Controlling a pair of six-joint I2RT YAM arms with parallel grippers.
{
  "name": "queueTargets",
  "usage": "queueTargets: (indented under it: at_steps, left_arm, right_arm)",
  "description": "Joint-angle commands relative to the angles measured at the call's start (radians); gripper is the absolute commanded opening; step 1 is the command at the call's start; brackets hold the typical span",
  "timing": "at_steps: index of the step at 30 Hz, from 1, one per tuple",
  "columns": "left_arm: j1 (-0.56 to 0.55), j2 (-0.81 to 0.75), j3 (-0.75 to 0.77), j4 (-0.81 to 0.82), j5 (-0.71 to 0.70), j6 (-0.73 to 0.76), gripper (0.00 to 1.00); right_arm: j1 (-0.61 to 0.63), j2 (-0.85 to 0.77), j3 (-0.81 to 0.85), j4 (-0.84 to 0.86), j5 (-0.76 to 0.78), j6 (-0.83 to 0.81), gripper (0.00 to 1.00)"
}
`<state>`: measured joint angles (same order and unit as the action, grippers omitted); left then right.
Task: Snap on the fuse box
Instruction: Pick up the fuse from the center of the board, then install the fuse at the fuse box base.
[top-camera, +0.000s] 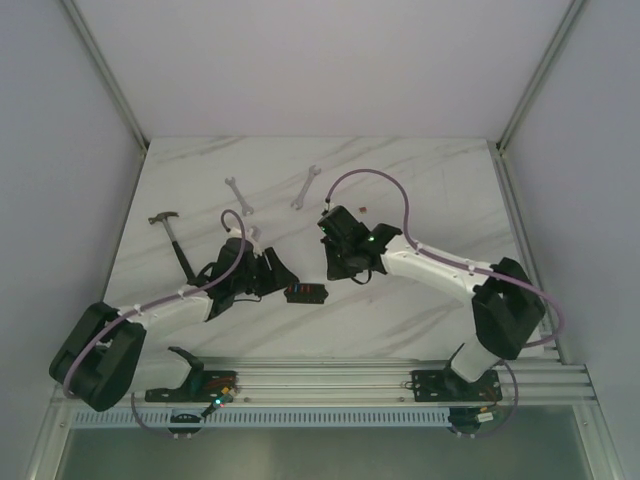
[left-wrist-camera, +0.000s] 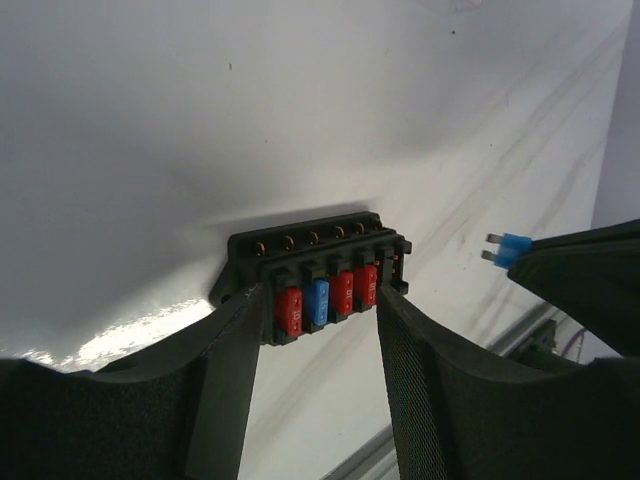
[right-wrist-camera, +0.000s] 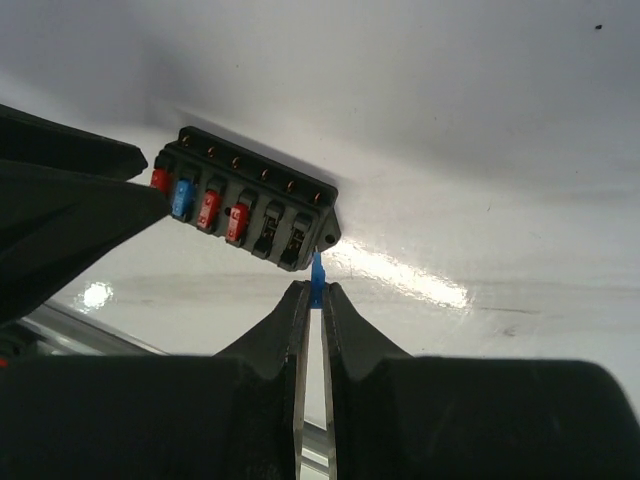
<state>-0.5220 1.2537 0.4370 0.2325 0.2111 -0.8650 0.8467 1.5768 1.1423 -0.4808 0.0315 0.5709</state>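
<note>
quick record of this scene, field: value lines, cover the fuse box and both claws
fuse box: flat on the table, no cover on it
seated fuses: four in a row, red, blue, red, red
empty slots: two, at the end nearest the right claw
left claw: open, lined up on the box
right claw: shut on a loose blue fuse, prongs toward the box
far side: hammer, two wrenches

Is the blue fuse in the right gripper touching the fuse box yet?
Apart. The left wrist view shows bare table between the blue fuse, pinched in the right gripper, and the fuse box.
</note>
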Motion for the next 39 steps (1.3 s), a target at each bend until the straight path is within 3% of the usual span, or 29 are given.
queueTargets:
  at_steps: [1, 14, 24, 39]
  left_arm:
    - [-0.006, 0.042, -0.02, 0.098, 0.101, -0.062, 0.58]
    - [-0.088, 0.054, -0.064, 0.15, 0.117, -0.152, 0.58]
    - [-0.084, -0.057, 0.003, -0.121, -0.039, -0.035, 0.59]
    - [-0.078, -0.017, 0.033, -0.127, -0.024, -0.009, 0.64]
  right_arm:
    - [0.014, 0.065, 0.086, -0.106, 0.043, -0.026, 0.0]
    - [0.056, 0.17, 0.19, -0.212, 0.051, -0.027, 0.0]
    - [0.097, 0.195, 0.218, -0.267, 0.094, 0.01, 0.0]
    - [0.115, 0.258, 0.255, -0.264, 0.144, 0.021, 0.0]
